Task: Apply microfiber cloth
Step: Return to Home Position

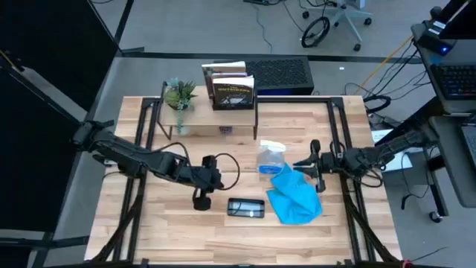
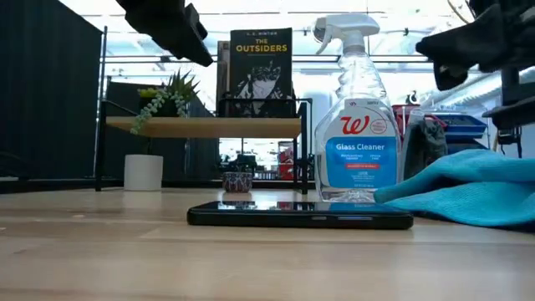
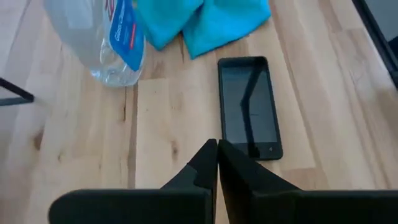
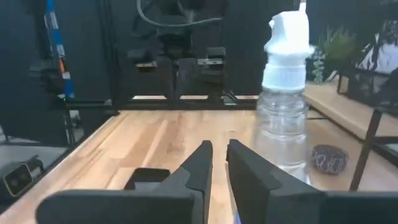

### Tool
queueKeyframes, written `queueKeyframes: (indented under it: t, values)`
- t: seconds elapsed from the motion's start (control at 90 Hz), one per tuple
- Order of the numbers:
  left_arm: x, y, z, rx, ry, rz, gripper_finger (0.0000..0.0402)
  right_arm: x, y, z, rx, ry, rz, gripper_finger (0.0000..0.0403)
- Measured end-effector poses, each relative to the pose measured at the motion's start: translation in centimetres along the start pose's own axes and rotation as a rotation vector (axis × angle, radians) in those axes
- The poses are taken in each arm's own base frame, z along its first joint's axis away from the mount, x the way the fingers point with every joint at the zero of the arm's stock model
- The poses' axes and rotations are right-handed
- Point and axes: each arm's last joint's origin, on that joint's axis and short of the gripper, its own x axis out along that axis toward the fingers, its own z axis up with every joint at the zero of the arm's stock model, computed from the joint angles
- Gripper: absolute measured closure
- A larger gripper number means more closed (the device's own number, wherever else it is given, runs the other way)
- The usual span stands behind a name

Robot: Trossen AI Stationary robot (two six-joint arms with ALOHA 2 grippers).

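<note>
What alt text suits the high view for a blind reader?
A black phone lies flat on a wooden table, with a crumpled turquoise microfiber cloth to its right and a clear spray bottle behind the cloth. The left end effector and right end effector flank them, empty.

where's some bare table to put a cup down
Bare wood runs along the table's front edge, in front of the phone, widest at the front left corner. Also free: behind the spray bottle, right of the shelf. Crowded: bottle, cloth, phone, with left gripper and right gripper beside them.
</note>
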Motion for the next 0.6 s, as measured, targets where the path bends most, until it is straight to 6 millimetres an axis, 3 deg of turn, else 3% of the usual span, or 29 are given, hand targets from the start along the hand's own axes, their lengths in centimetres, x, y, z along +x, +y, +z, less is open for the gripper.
queueKeyframes:
  t: [0.267,0.444,0.6]
  values:
    - [0.0,-0.2,-0.4,-0.011,0.009,-0.065,0.0402,-0.1,-1.7,-1.0,0.043,0.101,0.059,0.0367]
    - [-0.7,0.2,-3.3,-0.045,-0.095,-0.08,0.0402,-1.0,-1.8,-1.7,0.053,0.044,0.058,0.0367]
    - [-2.6,0.9,-5.3,-0.067,-0.25,-0.094,0.0402,-1.8,-2.0,-2.2,0.057,0.016,0.014,0.0367]
